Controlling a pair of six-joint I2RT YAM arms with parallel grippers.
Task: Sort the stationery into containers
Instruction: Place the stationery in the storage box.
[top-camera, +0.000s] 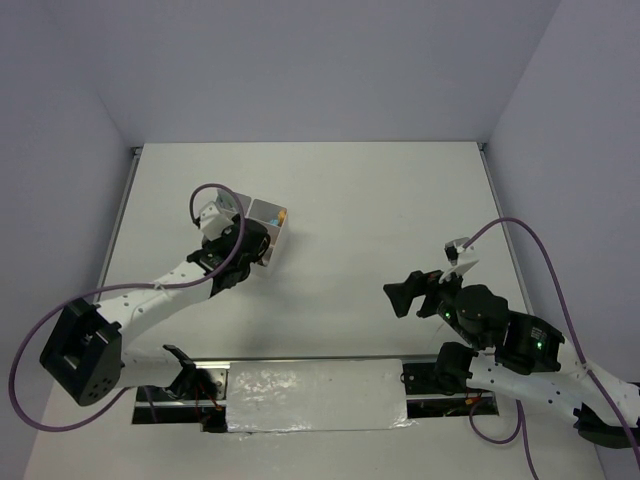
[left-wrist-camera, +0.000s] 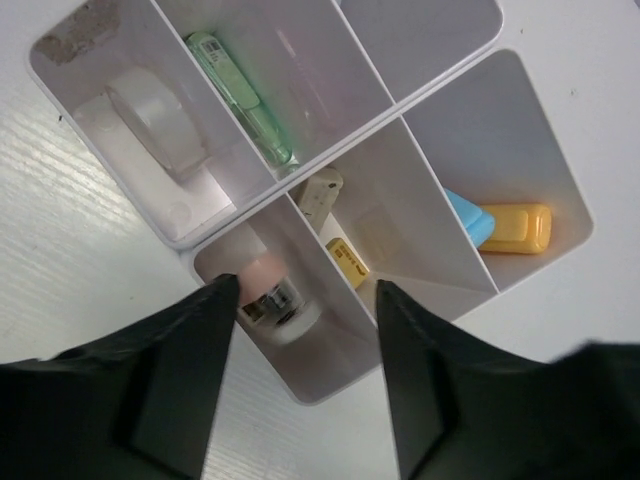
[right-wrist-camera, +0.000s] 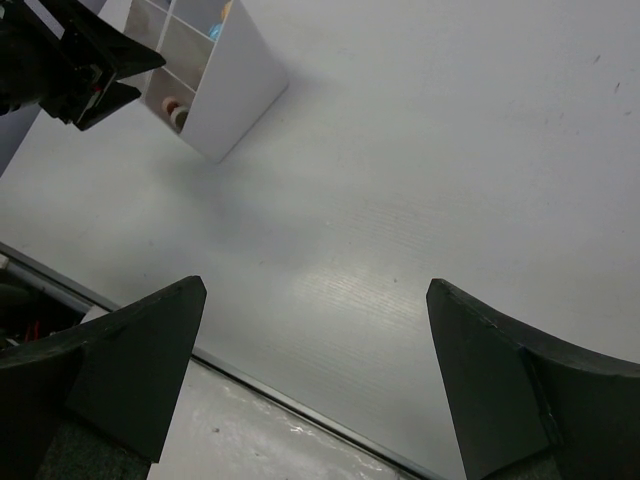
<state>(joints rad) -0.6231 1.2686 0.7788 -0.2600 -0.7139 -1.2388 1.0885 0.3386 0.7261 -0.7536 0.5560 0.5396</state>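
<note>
Left tool: fingers apart, nothing clamped, hanging directly over the divided box, which stands on the desk at its far left. In the left wrist view a double rim crosses the middle of the box; it cannot be told whether this is one unit or two set edge to edge. Contents by cell: a clear tape ring stands alone in one cell. A green marker lies lengthwise in the next, and the cell beyond that shows nothing inside. On the nearer side of the rim, a pink-capped glue stick lies in the cell beneath the gap of the left tool. It is blurred and close to one finger, and contact cannot be confirmed. The middle cell holds a tan eraser and a small yellow piece. The end cell holds a blue marker touching an orange-yellow marker. Right tool: fingers set wide apart and holding nothing, above bare desk and well apart from the box.
</note>
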